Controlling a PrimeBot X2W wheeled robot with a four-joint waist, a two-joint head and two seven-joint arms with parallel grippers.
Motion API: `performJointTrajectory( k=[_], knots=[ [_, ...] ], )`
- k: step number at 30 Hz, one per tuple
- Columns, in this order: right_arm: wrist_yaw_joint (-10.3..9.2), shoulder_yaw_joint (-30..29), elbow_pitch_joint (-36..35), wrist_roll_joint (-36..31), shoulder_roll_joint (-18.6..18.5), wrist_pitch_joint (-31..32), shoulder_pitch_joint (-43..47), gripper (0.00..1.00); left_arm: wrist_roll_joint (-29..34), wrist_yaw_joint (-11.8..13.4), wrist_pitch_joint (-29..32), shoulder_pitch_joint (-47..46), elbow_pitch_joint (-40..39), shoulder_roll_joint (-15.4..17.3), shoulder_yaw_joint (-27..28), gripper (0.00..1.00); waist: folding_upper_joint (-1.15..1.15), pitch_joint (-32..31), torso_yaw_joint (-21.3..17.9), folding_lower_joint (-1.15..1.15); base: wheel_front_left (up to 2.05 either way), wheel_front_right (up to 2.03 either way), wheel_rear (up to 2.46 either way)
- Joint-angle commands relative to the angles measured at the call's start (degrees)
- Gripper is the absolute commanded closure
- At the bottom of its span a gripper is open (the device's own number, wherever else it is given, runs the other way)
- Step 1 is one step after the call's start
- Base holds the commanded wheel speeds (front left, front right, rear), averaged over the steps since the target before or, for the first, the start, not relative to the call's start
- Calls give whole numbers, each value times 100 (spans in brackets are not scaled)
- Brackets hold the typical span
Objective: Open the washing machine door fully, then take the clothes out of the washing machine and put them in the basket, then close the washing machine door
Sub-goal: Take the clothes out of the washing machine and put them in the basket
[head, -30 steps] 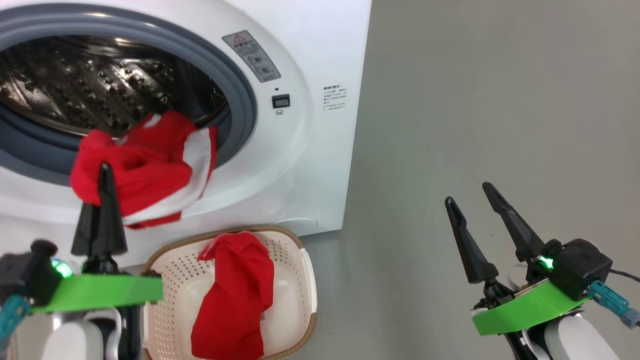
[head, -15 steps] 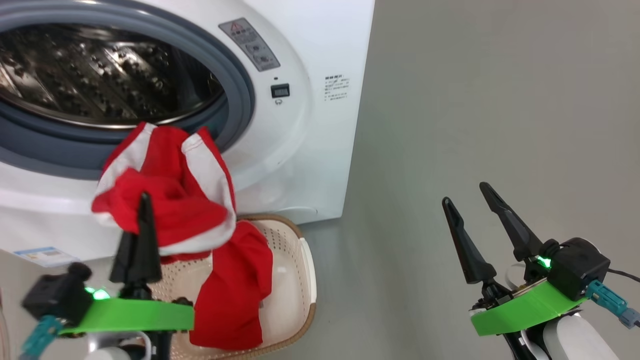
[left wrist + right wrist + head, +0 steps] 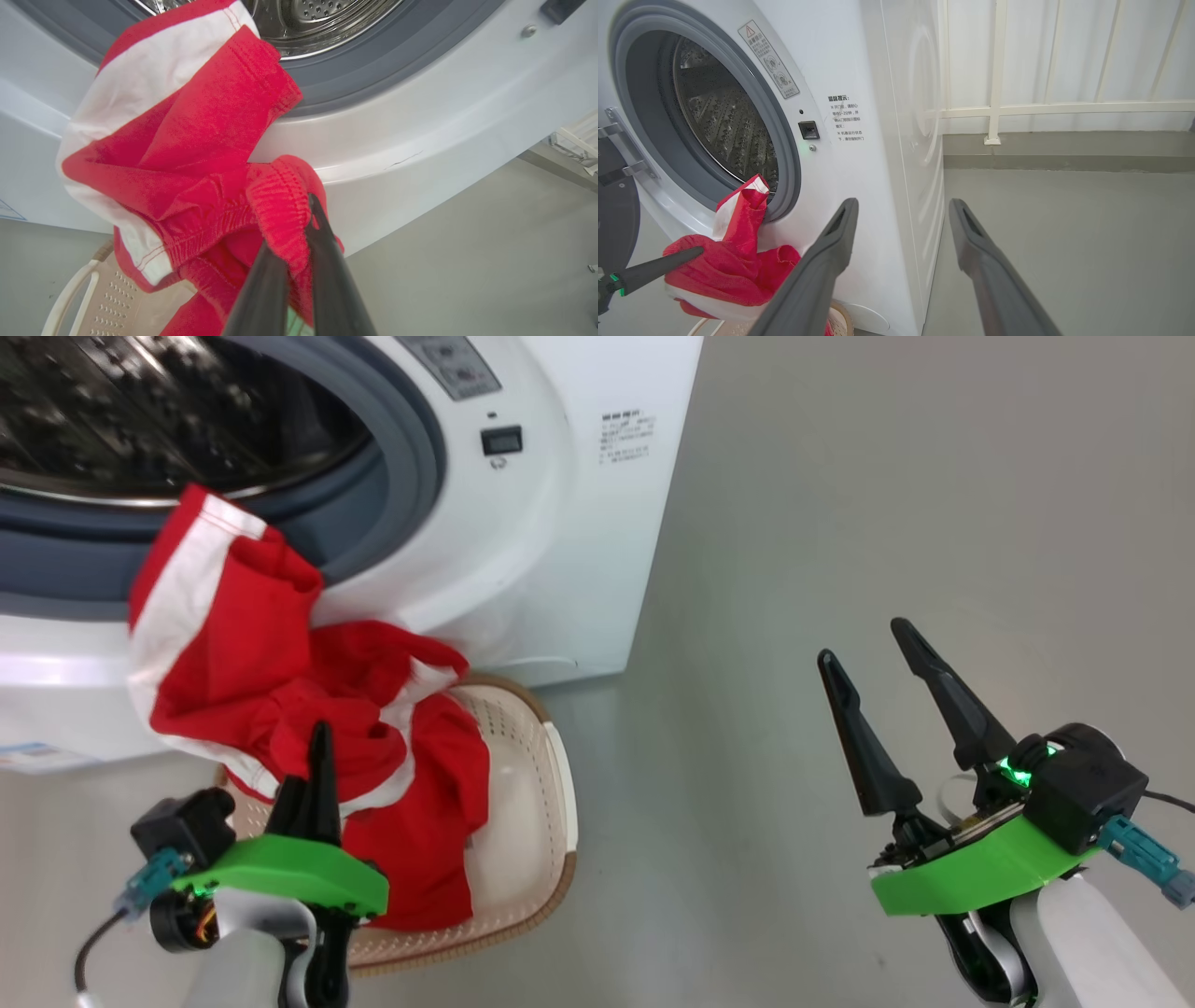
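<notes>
Head view: left gripper [image 3: 322,735] clamped on clothes [image 3: 233,644] over left edge of basket [image 3: 563,803], its centre just right; right gripper [image 3: 864,642] splayed, empty, farther.

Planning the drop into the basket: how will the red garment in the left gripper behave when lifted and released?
Probably floppy: the red garment hangs in loose folds from the shut left gripper. Likely light, since a pinch on one bunched edge holds it up. It may drape over the rim of the basket instead of dropping cleanly, as it spreads wide.
</notes>
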Motion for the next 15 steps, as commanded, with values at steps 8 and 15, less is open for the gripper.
performJointTrajectory(
  k=[8, 15],
  knots=[
    [28, 118, -201, -66, 10, -36, -303, 0, -599, -232, -130, -837, 1589, 88, 24, 100, 0, 662, -148, 0, 0, 0, 0],
    [28, 168, -232, -78, 33, -36, -510, 0, -928, -336, -152, -1472, 2879, 88, -239, 100, 0, 1029, -177, 0, 0, 0, 0]
  ],
)
